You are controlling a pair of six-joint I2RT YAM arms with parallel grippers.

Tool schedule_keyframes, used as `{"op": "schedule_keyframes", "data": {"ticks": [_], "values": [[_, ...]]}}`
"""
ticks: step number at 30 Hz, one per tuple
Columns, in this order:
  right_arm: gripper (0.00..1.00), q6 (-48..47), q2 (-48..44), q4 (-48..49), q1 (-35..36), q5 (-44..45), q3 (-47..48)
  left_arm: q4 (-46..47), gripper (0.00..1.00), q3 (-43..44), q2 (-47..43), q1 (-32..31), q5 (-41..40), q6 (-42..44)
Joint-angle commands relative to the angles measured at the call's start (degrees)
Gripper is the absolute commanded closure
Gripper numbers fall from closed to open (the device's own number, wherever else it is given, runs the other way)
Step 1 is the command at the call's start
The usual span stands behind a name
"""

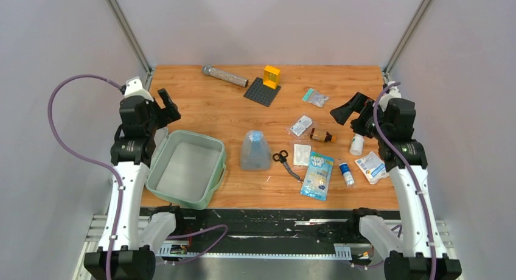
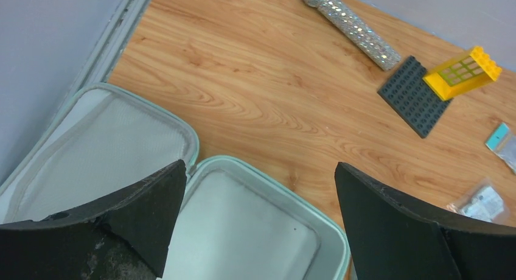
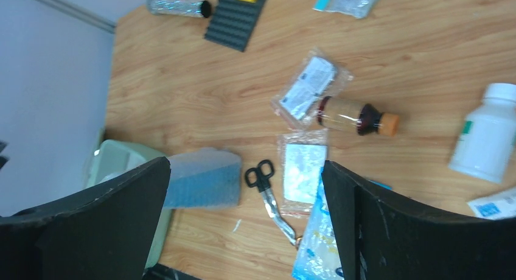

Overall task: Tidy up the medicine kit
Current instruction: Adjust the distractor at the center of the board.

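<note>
While the left end effector (image 2: 260,171) hangs empty, jaws spread wide, over the one medicine kit (image 1: 182,168), a smooth mint-green rounded-square plastic case lying open at the near-left corner of the wood-grain desk (image 1: 201,112), the right end effector (image 3: 246,164), equally wide and empty, overlooks one pair of black-handled scissors (image 3: 268,192), one white plastic bottle (image 3: 487,137), one amber bottle (image 3: 350,115) and one translucent bluish pouch (image 3: 204,179).
</note>
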Motion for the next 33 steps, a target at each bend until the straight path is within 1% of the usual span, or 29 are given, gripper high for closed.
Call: {"op": "schedule_keyframes", "data": {"ticks": [1,3,5,6,8,12,14,17,19,22,27,29,31,32,33], "values": [[0.00,3.78,-3.08,8.25,-0.17,-12.39,-2.40,-0.81,0.00,-0.93,-4.70,0.12,5.68,-2.00],[0.00,3.45,-1.19,7.30,-0.15,-17.30,-1.79,-3.32,0.00,-1.52,-5.44,0.12,8.47,-5.47],[0.00,2.50,0.41,5.65,0.02,-20.31,-1.11,-4.16,0.00,-2.58,-5.61,0.16,13.41,-4.68],[0.00,1.94,0.83,4.83,0.18,-20.74,-0.91,-4.90,0.00,-3.22,-5.68,0.14,16.11,-4.73],[0.00,0.53,1.07,3.60,0.69,-20.82,-0.69,-5.68,0.00,-4.47,-6.20,0.12,18.11,-5.87],[0.00,-2.32,1.18,0.90,0.74,-20.57,0.39,-8.11,0.00,-7.26,-9.63,0.12,14.28,-9.73],[0.00,-3.54,1.75,-0.29,2.64,-20.56,1.16,-9.26,0.00,-8.36,-12.17,0.12,11.51,-11.98],[0.03,-4.94,2.95,-1.87,4.78,-20.29,2.55,-11.73,0.00,-9.04,-15.62,0.13,8.36,-13.37],[0.04,-5.91,4.39,-3.86,7.71,-17.84,4.34,-13.83,0.00,-8.77,-16.69,0.12,7.88,-13.87],[0.05,-7.40,7.23,-7.10,14.51,-11.02,7.99,-16.06,0.00,-8.87,-17.48,0.12,9.30,-14.09],[0.06,-6.08,9.55,-7.83,23.98,-5.08,10.67,-17.44,0.00,-9.97,-19.86,0.14,11.71,-12.95],[0.05,-5.26,9.75,-7.44,26.93,-2.96,10.96,-17.27,0.00,-10.30,-20.62,0.12,13.66,-12.36],[0.03,-4.70,10.16,-7.45,29.51,-1.17,11.24,-16.04,0.00,-10.96,-21.08,0.12,17.76,-11.39],[0.03,-4.15,10.38,-7.55,30.32,-0.41,11.29,-14.33,0.00,-11.23,-21.14,0.12,21.74,-10.76],[0.02,-3.17,10.39,-7.58,30.91,1.28,11.06,-13.17,0.00,-11.82,-21.09,0.12,23.86,-10.59]]}}
